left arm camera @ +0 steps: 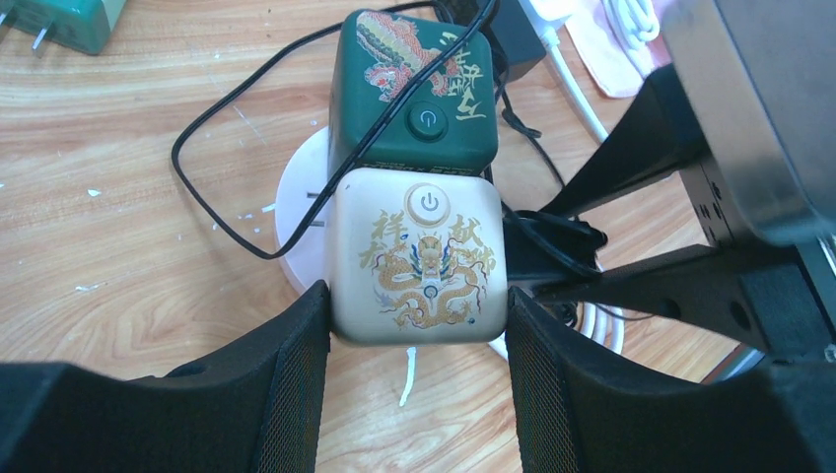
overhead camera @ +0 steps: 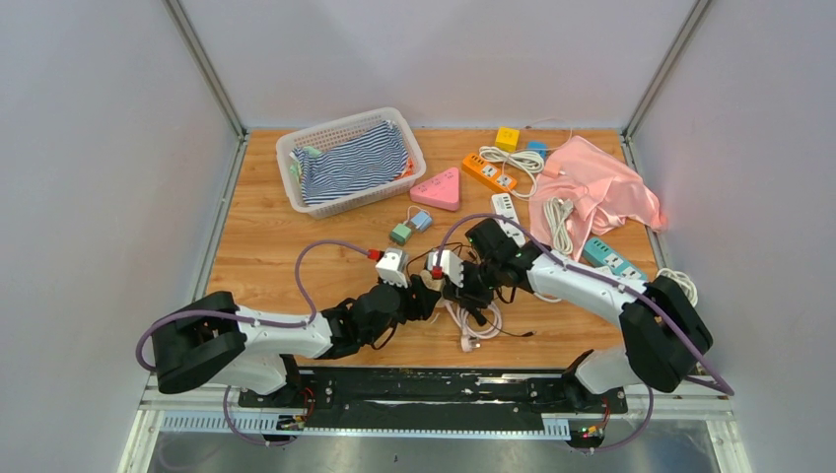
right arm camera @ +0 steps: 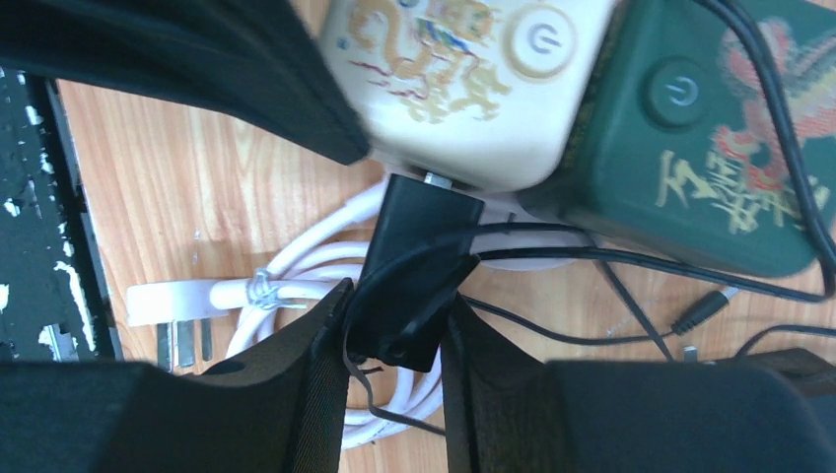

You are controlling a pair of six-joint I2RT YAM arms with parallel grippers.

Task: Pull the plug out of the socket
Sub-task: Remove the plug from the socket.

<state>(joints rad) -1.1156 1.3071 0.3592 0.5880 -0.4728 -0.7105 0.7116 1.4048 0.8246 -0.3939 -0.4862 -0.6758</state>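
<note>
I'm seeing a cream cube socket (left arm camera: 419, 256) with gold dragon print, power button up. Boxy black plug (right arm camera: 419, 266) sits in its side, sliver of prong showing.

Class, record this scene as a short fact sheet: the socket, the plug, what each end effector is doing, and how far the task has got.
Socket: cream cube with a gold dragon print, touching a green cube
Plug: black plug at the cream cube's side, a sliver of metal showing at the joint
Left end effector: clamped on the cream cube
Right end effector: clamped on the black plug
Task stage: plug not yet clear of the socket
</note>
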